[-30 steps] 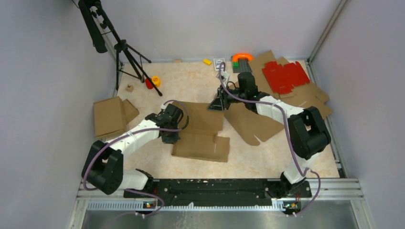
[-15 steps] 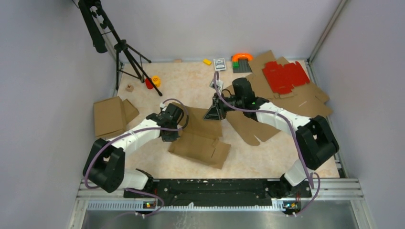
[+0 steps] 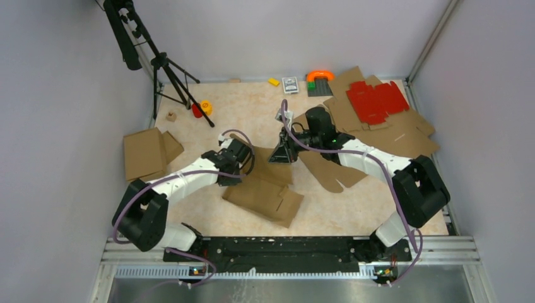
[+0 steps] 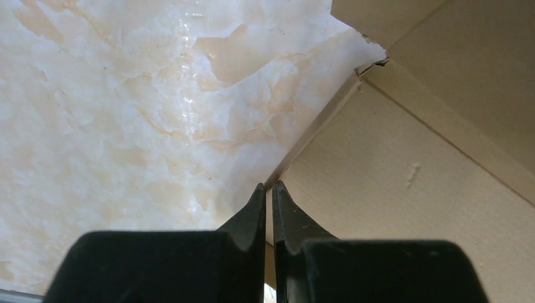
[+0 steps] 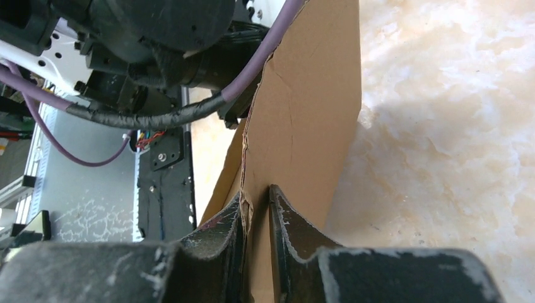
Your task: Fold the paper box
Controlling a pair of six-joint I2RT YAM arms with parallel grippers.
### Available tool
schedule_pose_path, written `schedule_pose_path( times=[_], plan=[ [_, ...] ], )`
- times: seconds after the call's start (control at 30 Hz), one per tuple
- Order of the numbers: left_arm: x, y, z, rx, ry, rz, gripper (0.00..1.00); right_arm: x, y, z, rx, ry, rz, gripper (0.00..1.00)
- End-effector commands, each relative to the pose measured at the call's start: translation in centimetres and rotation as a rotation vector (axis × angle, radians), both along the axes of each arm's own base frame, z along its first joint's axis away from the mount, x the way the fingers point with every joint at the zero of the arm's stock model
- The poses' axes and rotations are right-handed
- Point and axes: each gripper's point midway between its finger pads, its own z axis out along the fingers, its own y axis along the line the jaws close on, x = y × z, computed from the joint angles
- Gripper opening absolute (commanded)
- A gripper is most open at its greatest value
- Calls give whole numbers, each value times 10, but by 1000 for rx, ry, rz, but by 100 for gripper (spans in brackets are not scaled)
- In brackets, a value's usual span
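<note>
Paper box [image 3: 264,192] sits mid-table between the arms, partly folded, on the marbled table [image 3: 252,113]. Left gripper [image 4: 269,188]: jaws fully closed, empty, tips at the box's left edge beside a crease. Right gripper [image 5: 255,197]: loosely around the far panel's edge, cardboard between the fingers.

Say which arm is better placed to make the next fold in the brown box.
Probably right. The right gripper is loosely around a raised panel of the paper box and could swing it over; the left gripper is only closed beside a low edge by the table.
</note>
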Motion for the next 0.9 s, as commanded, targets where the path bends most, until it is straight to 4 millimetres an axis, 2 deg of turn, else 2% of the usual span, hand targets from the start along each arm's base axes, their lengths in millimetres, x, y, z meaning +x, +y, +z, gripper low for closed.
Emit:
schedule_pose_path(
  times=[0.0, 0.23, 0.37, 0.53, 0.67, 0.73, 0.87],
  plan=[
    [18, -58, 0, -149, -56, -125, 6, -17, 6, -19, -61, 32, 5, 15],
    [12, -64, -15, -127, -13, -177, 12, -3, 4, -27, -96, 4, -65, 18],
    [9, -65, -20, -102, -8, -195, 0, -6, 3, -29, -92, 11, -53, 18],
    [8, -74, -20, -123, -20, -220, 2, -12, 5, -32, -93, 44, -17, 20],
    [9, -80, -1, -190, -73, -234, 37, 0, -3, -40, -129, 34, -83, 19],
    [10, -81, 10, -220, -95, -245, 46, 4, -7, -40, -124, 41, -104, 19],
    [11, -76, 29, -280, -117, -259, 57, 9, -12, -42, -122, 40, -120, 19]
  ],
)
